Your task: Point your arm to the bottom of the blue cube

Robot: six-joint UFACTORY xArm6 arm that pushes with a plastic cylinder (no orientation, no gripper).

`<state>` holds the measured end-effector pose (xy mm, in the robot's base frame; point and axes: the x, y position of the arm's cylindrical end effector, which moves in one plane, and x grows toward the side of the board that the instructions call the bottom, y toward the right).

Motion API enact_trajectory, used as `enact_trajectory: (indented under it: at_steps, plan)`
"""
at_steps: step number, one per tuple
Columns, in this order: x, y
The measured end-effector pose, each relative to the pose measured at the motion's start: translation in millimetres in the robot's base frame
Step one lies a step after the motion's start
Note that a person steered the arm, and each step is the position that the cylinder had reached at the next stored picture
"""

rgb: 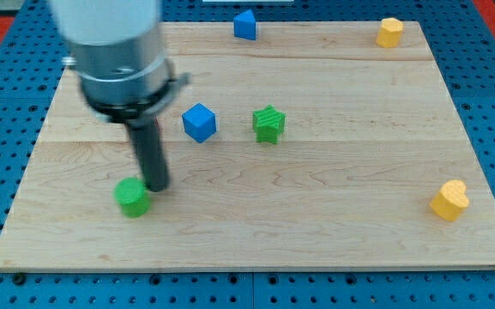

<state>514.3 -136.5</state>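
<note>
The blue cube (199,122) sits on the wooden board (316,223), left of the board's middle. My tip (156,186) is below and to the left of the cube, well apart from it. The tip stands right next to a green round block (132,197), just at its upper right. A green star-shaped block (268,124) lies to the right of the blue cube.
A second blue block (244,25) sits at the board's top edge near the middle. A yellow block (390,32) is at the top right corner. A yellow heart-shaped block (449,200) is near the right edge. Blue pegboard surrounds the board.
</note>
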Motion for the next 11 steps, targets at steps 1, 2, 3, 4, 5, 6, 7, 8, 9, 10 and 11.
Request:
enact_trajectory:
  at_steps: [1, 2, 3, 4, 5, 6, 7, 8, 9, 10, 11]
  plan:
    - [37.3, 24.6]
    - [31.8, -20.7]
    - [19.4, -62.5]
    - [22.7, -49.0]
    - [22.7, -49.0]
    - [22.8, -3.8]
    - [22.0, 87.6]
    - [21.9, 134.3]
    - [-0.5, 120.3]
    - [-6.3, 81.9]
    - [-17.3, 67.3]
